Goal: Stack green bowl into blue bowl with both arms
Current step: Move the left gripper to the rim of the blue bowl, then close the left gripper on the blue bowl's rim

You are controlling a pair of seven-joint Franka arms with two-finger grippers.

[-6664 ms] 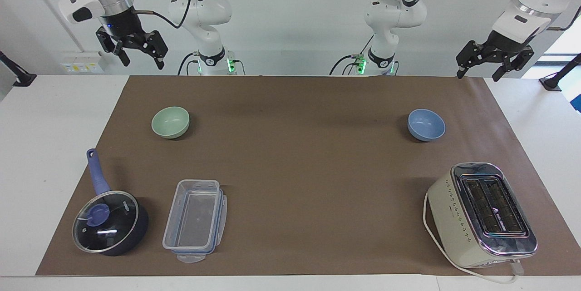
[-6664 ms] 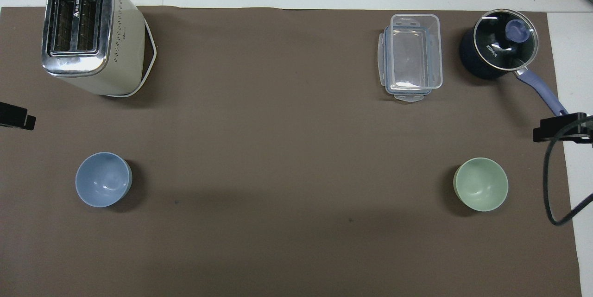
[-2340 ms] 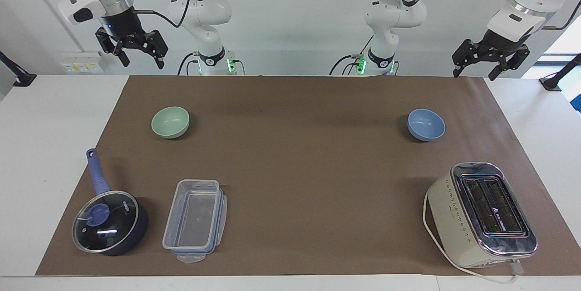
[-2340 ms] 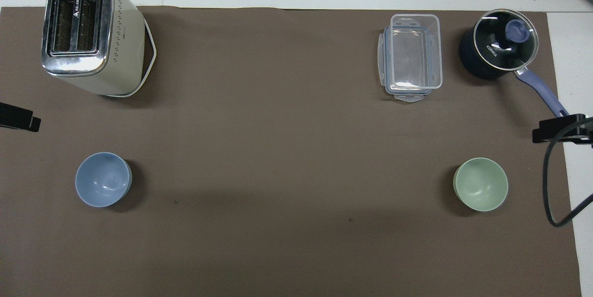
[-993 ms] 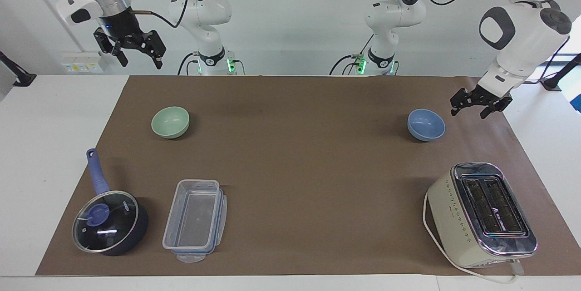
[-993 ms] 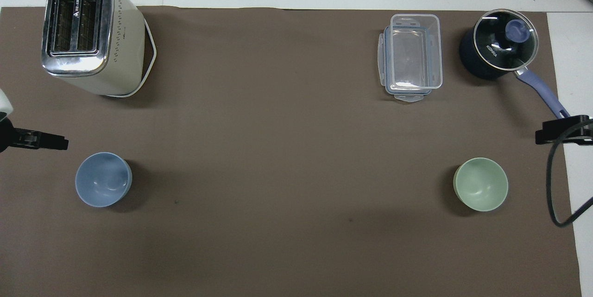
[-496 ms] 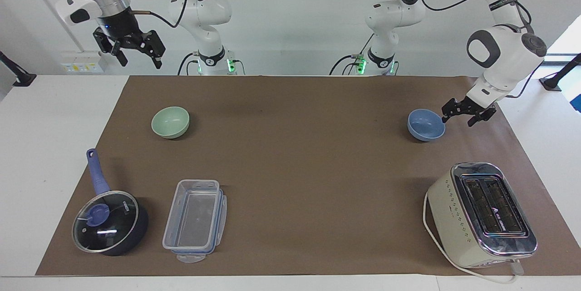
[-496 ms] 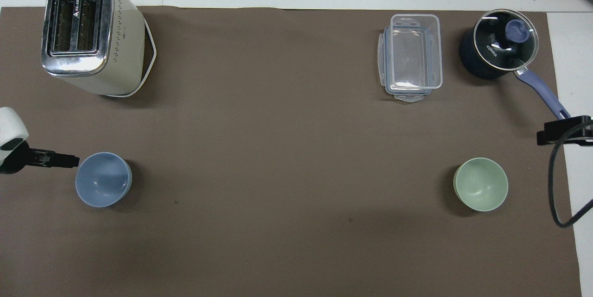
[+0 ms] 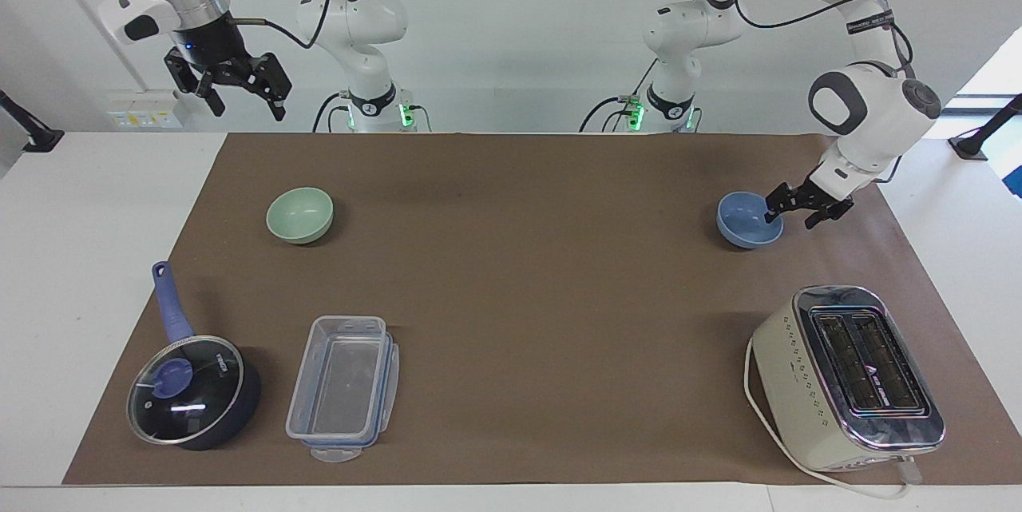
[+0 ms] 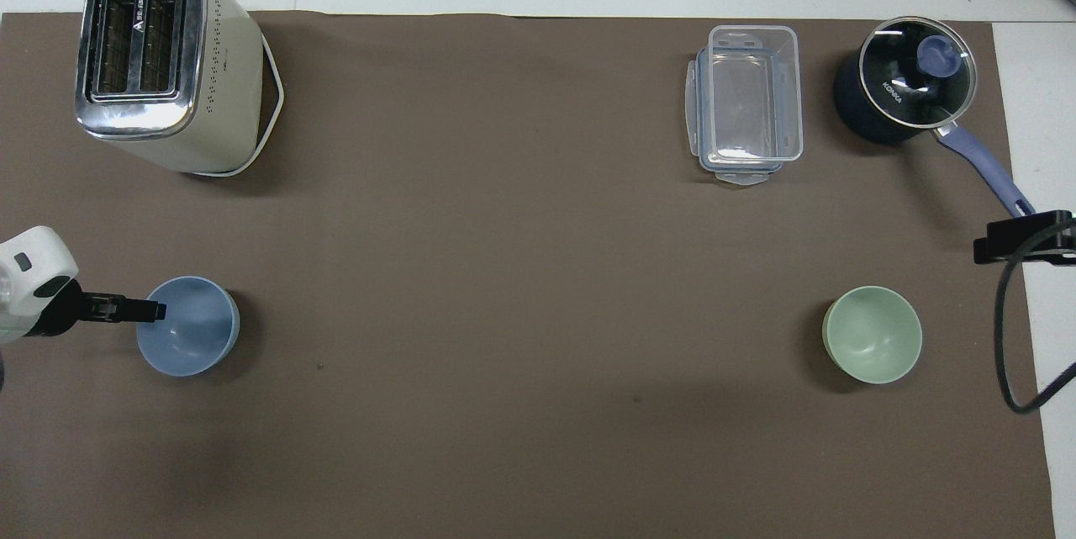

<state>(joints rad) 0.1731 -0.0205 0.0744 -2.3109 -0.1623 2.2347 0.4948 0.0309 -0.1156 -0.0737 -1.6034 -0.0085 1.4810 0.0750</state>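
The blue bowl (image 9: 744, 226) stands upright on the brown mat toward the left arm's end of the table; it also shows in the overhead view (image 10: 192, 341). My left gripper (image 9: 789, 220) is low at the bowl's rim and open, with one finger over the inside of the bowl and the other outside it; its tip shows in the overhead view (image 10: 154, 312). The green bowl (image 9: 300, 214) stands upright toward the right arm's end and shows in the overhead view (image 10: 872, 334). My right gripper (image 9: 243, 99) waits open, high in the air.
A cream toaster (image 9: 846, 376) with a white cord stands farther from the robots than the blue bowl. A clear plastic container (image 9: 343, 388) and a dark blue saucepan (image 9: 192, 388) with a glass lid stand farther out than the green bowl. The brown mat (image 9: 527, 272) covers the table.
My left arm has come down from high at the table's end to the blue bowl's rim. Both bowls and the right arm have stayed put.
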